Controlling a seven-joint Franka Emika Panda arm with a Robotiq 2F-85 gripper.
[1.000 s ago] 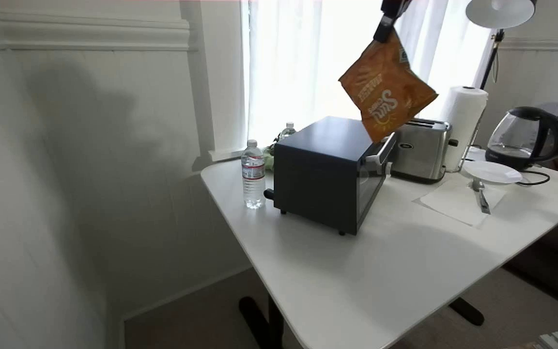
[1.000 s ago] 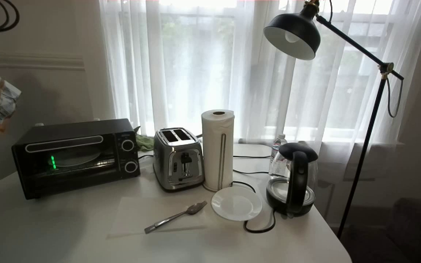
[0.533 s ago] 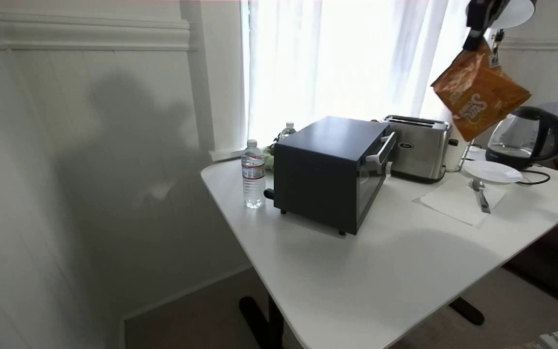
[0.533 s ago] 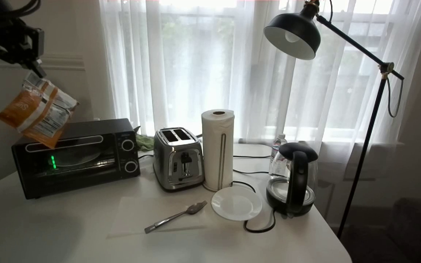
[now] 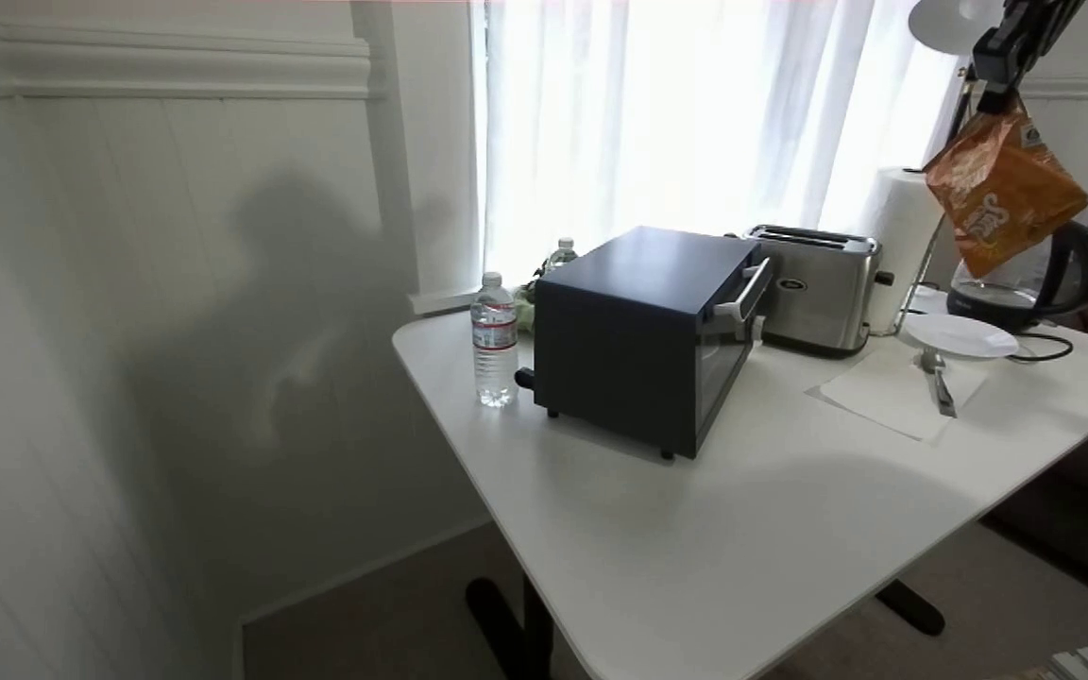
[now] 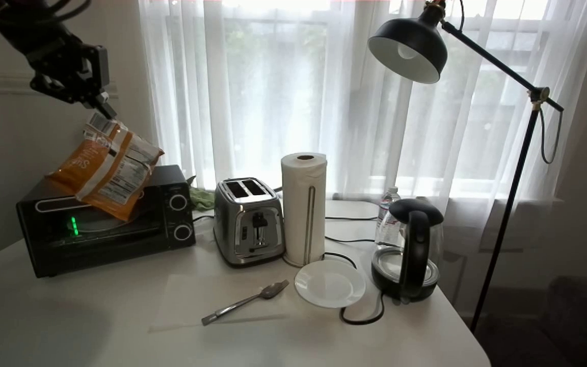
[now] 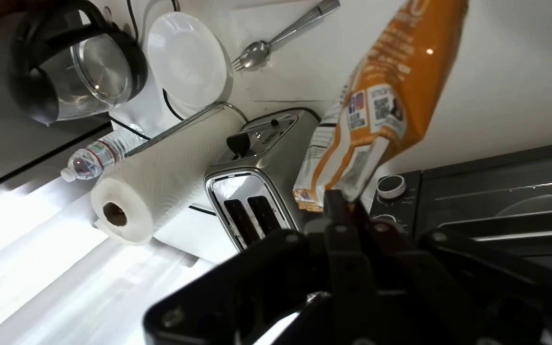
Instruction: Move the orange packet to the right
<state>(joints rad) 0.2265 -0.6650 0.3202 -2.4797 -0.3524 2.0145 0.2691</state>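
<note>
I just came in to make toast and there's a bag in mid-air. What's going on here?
A robot arm has an orange packet pinched by its upper end in its hand, held up off the white table. The job is to move the packet to the right, and it has not been set down. In an exterior view it partly covers the black toaster oven, with the silver toaster, paper towel roll, plate and kettle to its right.

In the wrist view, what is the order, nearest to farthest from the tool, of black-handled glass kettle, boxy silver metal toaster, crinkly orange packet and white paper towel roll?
1. Orange packet, held in the tool.
2. Silver toaster, just left.
3. Paper towel roll, farther left.
4. Glass kettle, upper left.
</note>
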